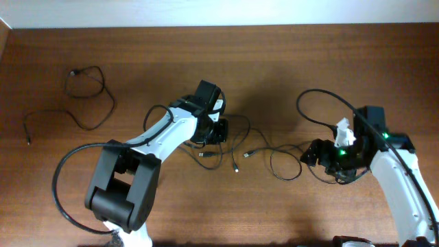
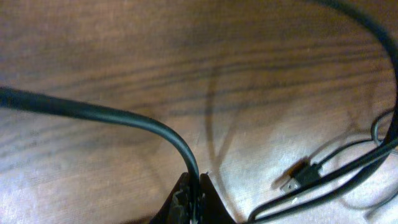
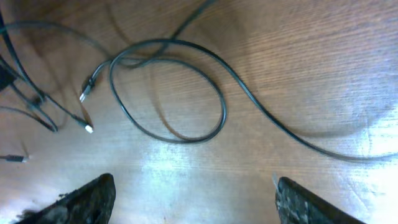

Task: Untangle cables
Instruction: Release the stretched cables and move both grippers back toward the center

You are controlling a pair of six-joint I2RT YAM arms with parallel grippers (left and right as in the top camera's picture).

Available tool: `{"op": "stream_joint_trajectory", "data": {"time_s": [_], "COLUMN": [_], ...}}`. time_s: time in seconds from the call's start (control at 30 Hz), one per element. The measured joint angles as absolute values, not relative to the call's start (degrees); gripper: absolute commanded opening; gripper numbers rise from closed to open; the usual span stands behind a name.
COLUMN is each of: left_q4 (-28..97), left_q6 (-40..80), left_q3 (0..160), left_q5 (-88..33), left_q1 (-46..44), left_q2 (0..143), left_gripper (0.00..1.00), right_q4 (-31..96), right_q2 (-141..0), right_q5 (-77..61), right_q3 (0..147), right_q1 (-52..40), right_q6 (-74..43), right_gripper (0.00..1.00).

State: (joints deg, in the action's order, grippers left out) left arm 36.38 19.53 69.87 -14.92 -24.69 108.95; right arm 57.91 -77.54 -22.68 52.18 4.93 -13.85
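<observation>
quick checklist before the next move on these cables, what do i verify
1. Left claw has a grip: ok, it is shut on a cable.
2. Right claw free: ok, it is open with nothing between its fingers.
3. Target for the right claw in view: ok, a looped cable lies flat just ahead of it.
4. Cables separated: not ok, a tangle crosses between the two arms.
5. Held cable is part of that tangle: cannot tell.
6. Spare cable out of the way: ok, it lies apart from both arms.
</observation>
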Motion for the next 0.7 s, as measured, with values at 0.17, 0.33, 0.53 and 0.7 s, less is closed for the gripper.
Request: {"op": "stream_joint_trajectory", "data": {"time_s": [0.17,0.33,0.53,0.7], "left_q4": [32.8,31.9,31.8,31.9], "left_q6": [19.5,19.5,19.5,19.5], "left_q3": [69.9,69.9,69.9,69.9], "left_q5": [-14.7,-14.5,-14.5,-14.5], "left_q1": [-24.7,-24.7,-24.7,-24.7], "left_q2": [109.0,109.0,109.0,109.1], "left_gripper": [0.03,0.0,0.01,0.01], "right_q4": [55.4,47.0,32.6,25.1], "right_q2": [-77.9,-81.4,-90.1,-96.7], "right_q5": [-21.4,-20.9,-20.7,-20.6], "right_q3": [58.3,58.5,58.6,58.7], "right_q1": [-1.1,-7.2,-11.8,-13.7], "right_q6": [-15.8,-17.0,-17.7,-17.4], "right_gripper": [0.8,0.51,0.66,0.66]}}
